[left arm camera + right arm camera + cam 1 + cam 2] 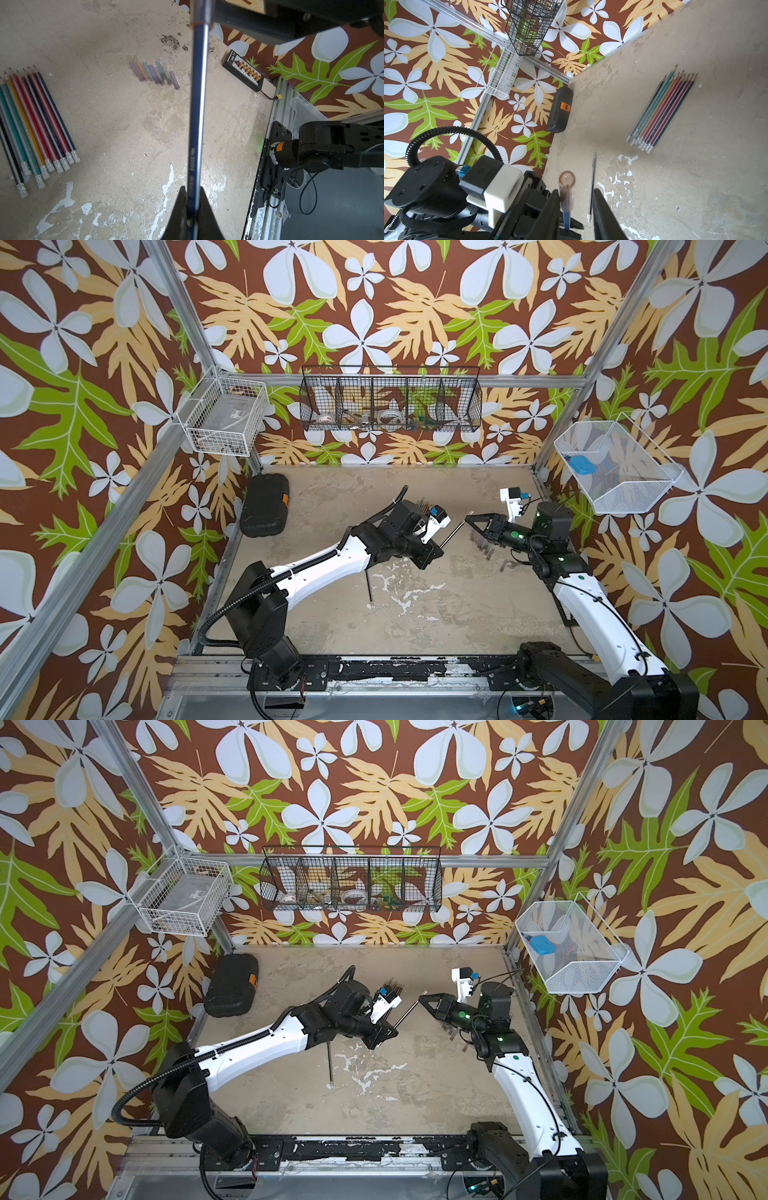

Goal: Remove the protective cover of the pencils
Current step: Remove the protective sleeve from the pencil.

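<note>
Overhead, in both top views, the left hand (437, 549) is clenched on the held pencil (453, 536), which is lifted off the worktop (457, 614) and slants up to the tips of the right hand (469, 517). The sharpened points of the row of pencils (424, 504) peek out behind the left wrist. A thin dark rod (369, 585) lies partly under the left forearm, and a black case (264, 506) sits by the left wall. In the left wrist view, the left hand (192, 191) pinches the blue-and-silver shaft of the held pencil (198, 104) low down. The far end of that pencil is sheathed in a clear cover (201, 10), with a black finger of the right hand just beside it. The row of pencils (37, 128) lies flat on the worktop, side by side, bare points one way and eraser ends the other. It is well apart from the loose covers (154, 73) — a cluster of clear tubes tinted purple, orange and blue. A black connector board (244, 69) rests near the worktop's edge. In the right wrist view, the jaws of the right hand (576, 191) stand apart. The cover (566, 185) leans against one finger while the other stays clear of it — released, not clamped. Beyond them lie the thin dark rod (592, 187) and the row of pencils (662, 112).
</note>
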You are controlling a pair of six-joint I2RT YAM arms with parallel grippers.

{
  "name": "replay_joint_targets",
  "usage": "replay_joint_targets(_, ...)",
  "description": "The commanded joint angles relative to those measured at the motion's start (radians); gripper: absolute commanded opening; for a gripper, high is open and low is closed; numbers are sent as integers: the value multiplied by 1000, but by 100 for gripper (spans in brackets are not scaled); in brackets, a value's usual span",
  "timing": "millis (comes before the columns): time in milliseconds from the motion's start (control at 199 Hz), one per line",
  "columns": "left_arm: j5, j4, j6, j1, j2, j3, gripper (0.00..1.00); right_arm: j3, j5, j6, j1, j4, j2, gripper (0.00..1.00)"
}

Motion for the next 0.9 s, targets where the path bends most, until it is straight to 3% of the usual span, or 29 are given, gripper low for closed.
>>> replay_joint_targets(0, 21, 10, -2, 0, 2, 3, 0, -5, -22, 46, 2, 93, 12, 27)
replay_joint_targets(206, 26, 13, -5, 0, 12, 6, 0, -14, -36, 86, 12, 148, 39, 15)
replay_joint_targets(291, 21, 12, -7, 0, 14, 6, 0, -16, -30, 93, 14, 151, 43, 0)
replay_joint_targets(452, -10, 7, -14, 0, 19, 7, 0, 2, 10, 57, -24, 95, 42, 0)
replay_joint_targets(753, -47, 4, -18, 0, 16, 4, 0, 95, -68, 4, -197, 67, 126, 0)
replay_joint_targets(899, -77, 5, -14, 0, 26, 0, 0, 156, -39, -35, -238, 19, 164, 0)
